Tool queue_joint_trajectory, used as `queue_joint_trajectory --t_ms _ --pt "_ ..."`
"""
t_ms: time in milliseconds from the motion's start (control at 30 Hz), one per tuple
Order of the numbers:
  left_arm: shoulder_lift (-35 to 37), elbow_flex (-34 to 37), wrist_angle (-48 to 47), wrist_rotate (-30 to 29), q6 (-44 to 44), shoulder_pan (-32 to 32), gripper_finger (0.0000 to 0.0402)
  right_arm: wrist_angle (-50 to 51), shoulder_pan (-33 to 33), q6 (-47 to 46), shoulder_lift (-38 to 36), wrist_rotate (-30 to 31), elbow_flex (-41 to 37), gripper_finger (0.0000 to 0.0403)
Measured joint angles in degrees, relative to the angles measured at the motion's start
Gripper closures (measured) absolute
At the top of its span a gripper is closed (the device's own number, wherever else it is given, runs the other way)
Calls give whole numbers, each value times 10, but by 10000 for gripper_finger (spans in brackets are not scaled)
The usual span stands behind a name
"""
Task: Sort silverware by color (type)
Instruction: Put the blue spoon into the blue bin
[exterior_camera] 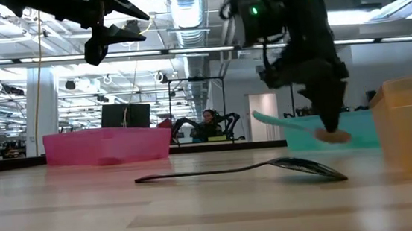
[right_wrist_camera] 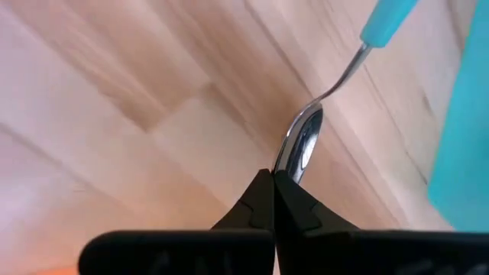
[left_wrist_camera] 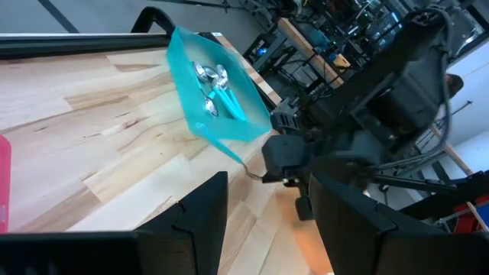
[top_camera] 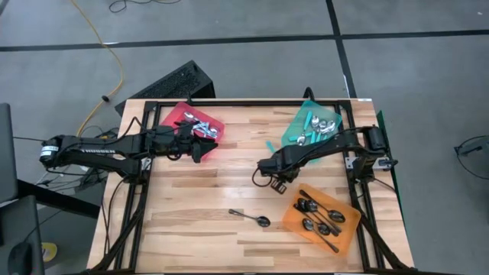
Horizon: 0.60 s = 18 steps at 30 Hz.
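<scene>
We are mid-sort on the table (top_camera: 191, 206), with the teal tray (top_camera: 294, 130) as our marker. The red tray (top_camera: 172, 114) lies well left of it and the orange tray (top_camera: 294, 221) nearer the front. Our left gripper (top_camera: 200, 147) hangs by the red tray, jaws apart and empty. Just before the teal tray, our right gripper (right_wrist_camera: 273, 183) has its jaws clamped on the bowl of a teal-handled spoon (right_wrist_camera: 302, 141). Next, we judge: lift it into the teal tray. One black spoon (top_camera: 252, 218) waits farther forward.
</scene>
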State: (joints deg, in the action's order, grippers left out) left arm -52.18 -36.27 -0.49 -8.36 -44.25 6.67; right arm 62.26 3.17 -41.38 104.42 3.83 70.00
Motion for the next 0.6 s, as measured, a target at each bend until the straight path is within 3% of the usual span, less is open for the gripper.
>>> queue_joint_trajectory --t_ms 367,600 --pt "0 0 0 0 -5 0 233 -64 28 65 0 -4 104 389" --pt "0 0 1 1 2 0 233 -131 37 130 0 -13 123 389"
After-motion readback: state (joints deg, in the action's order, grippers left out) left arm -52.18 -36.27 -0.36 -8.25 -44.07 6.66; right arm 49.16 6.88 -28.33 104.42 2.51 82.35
